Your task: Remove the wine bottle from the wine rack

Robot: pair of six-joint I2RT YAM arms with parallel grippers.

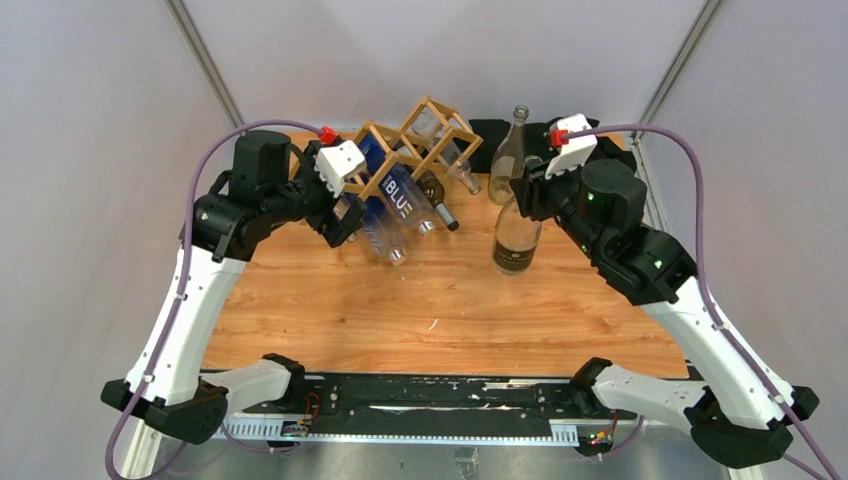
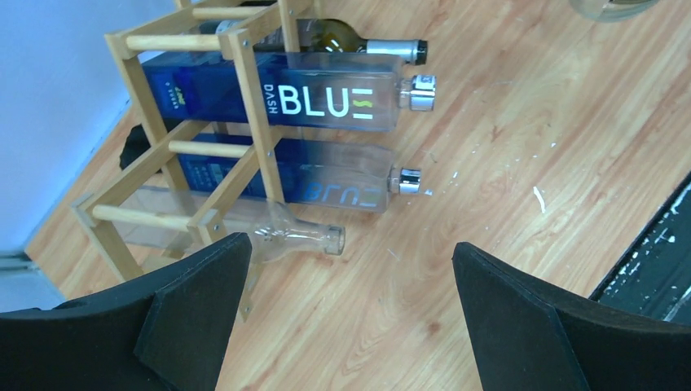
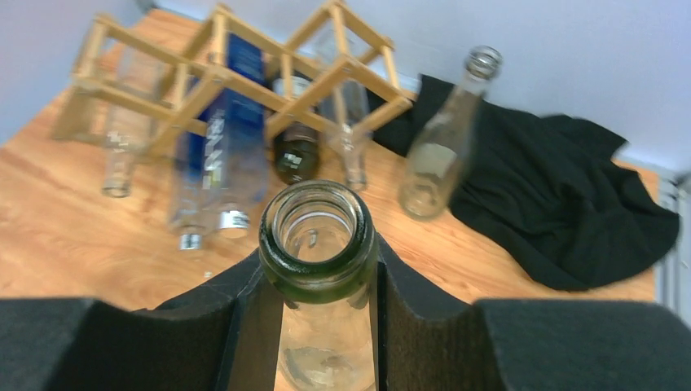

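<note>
Wooden surface (image 1: 440, 310), pale walls on three sides. Wine rack (image 2: 255, 106) stands at the far left-centre, a lattice of light sticks. It holds a blue bottle (image 2: 326, 102) marked BLUE, a second blue bottle (image 2: 326, 183) below it, a dark bottle (image 2: 350, 41) and a clear bottle (image 2: 293, 236) at the low end. All lie with necks toward the arms. Black cloth (image 3: 554, 204) lies crumpled at the far right. Tall pale bottle (image 1: 510, 150) stands upright just before it. Wine bottle (image 1: 517, 235) is off the rack, upright, to its right and apart from it. Right jaws pinch its neck just under the rim. Left jaws are spread wide above the surface near the clear bottle's mouth, touching nothing.
</note>
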